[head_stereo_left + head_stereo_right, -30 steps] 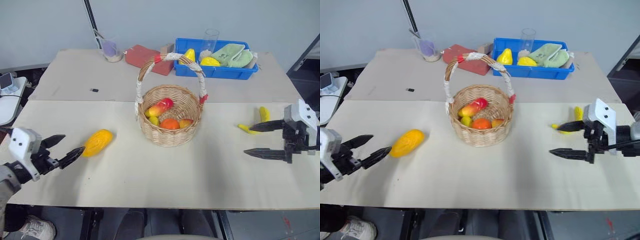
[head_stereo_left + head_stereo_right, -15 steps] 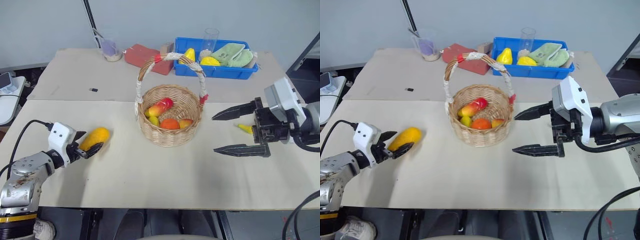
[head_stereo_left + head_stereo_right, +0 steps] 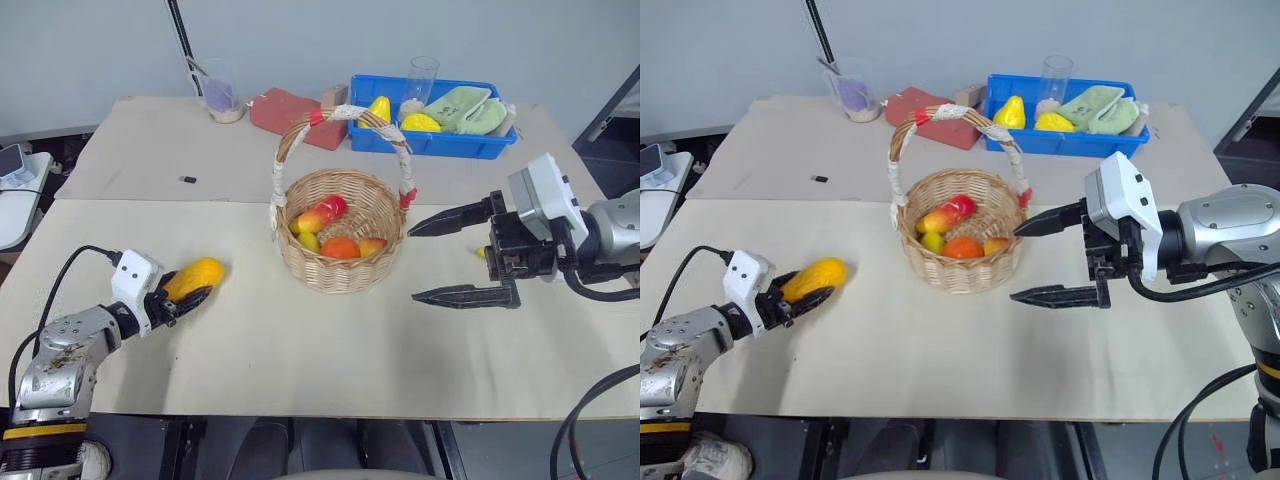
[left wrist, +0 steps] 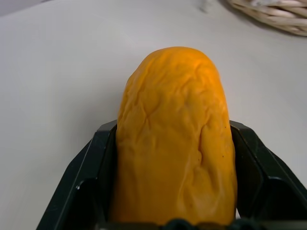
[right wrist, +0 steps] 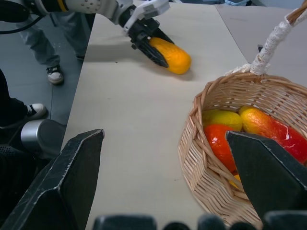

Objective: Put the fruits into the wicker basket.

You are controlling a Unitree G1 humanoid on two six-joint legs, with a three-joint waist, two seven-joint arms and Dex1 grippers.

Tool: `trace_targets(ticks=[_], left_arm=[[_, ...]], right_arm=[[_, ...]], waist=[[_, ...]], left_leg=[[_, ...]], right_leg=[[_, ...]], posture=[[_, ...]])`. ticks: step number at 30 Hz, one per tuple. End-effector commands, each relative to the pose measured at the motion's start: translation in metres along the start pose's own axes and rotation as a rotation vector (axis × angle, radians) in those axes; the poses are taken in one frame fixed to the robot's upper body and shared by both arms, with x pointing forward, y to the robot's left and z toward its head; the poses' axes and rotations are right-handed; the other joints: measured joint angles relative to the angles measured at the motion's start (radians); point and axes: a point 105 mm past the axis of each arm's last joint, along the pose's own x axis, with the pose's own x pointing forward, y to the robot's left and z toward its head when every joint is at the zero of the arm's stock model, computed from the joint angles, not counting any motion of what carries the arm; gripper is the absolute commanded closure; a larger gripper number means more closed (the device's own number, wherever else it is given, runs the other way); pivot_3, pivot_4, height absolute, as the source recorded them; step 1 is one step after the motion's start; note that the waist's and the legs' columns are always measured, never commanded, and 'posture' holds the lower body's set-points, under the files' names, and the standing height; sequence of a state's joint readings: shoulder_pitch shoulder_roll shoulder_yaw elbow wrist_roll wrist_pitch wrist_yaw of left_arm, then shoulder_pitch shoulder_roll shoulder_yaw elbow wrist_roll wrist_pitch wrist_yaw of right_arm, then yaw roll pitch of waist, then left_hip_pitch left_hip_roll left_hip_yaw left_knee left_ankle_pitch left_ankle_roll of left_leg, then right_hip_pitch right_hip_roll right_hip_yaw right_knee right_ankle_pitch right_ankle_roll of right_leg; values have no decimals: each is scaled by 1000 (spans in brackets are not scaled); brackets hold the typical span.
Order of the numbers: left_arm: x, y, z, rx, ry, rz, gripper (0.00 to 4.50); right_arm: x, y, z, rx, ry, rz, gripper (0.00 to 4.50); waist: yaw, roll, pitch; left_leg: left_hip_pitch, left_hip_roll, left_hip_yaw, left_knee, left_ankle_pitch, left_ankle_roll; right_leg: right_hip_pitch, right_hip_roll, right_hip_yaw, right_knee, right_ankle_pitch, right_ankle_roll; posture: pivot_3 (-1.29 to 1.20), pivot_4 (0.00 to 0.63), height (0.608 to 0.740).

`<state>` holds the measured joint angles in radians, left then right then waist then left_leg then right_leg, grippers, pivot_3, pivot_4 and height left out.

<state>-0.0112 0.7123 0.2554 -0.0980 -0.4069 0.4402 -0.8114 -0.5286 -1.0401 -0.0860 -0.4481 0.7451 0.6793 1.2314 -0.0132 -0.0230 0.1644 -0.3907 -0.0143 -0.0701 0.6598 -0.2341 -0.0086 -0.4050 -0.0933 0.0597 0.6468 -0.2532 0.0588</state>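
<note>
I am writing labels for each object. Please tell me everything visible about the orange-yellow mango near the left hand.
The mango is oblong, yellow-orange, with a matte, slightly wrinkled skin. It lies on its side on the beige table, left of the wicker basket and apart from it. The left hand is shut on its near end, one black finger on each side.

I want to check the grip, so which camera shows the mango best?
The left wrist view: the mango sits large between the left end effector's two black fingers, its wrinkled skin plain. The eye views show it small on the table, clamped at one end. The right wrist view shows it far off.
</note>
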Motion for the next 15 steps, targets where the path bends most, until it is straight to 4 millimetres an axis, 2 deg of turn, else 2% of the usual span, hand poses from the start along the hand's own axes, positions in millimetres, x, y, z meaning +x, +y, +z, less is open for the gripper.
trace_targets(ticks=[1, 4, 6, 10, 13, 15], left_arm=[[-9, -33, 49, 47, -140, -176, 1975], [-7, -69, 89, 109, -235, -324, 1975], [3, -87, 118, 151, -317, -380, 1975], [27, -104, 156, 240, -425, -378, 1975], [50, -106, 183, 305, -511, -296, 1975], [63, -113, 188, 361, -524, -297, 1975]], right_arm=[[-9, -2, 5, -38, 0, -59, 0], [-17, -5, 3, -11, 0, -124, 0], [-21, -9, 2, -1, -9, -182, 0], [-26, -13, 3, 1, -22, -257, 0], [-28, -16, 5, -4, -32, -292, 0], [-28, -16, 6, -6, -32, -305, 0]], waist=[[2, -1, 0], [8, -1, 1], [16, -1, 1], [16, -1, 1], [13, -2, 1], [10, -2, 1]], left_leg=[[-1, 0, 0, 0, 0, 0], [-2, 0, -2, 1, 0, 0], [-2, -1, -2, 1, 0, 0], [-1, -3, -3, 2, 0, 0], [-1, -3, -3, 2, 0, 0], [-2, -3, -3, 2, 0, 0]], right_leg=[[0, 0, 0, 0, 0, 0], [0, -1, -1, 0, 0, 0], [0, -1, -2, 0, 0, 0], [3, -1, -2, 0, 1, 1], [2, 0, -2, 0, 1, 1], [2, 0, -2, 0, 1, 1]], posture=[[0, 150, 711], [0, 150, 711], [0, 150, 711], [0, 150, 711], [0, 150, 711], [0, 150, 711]])
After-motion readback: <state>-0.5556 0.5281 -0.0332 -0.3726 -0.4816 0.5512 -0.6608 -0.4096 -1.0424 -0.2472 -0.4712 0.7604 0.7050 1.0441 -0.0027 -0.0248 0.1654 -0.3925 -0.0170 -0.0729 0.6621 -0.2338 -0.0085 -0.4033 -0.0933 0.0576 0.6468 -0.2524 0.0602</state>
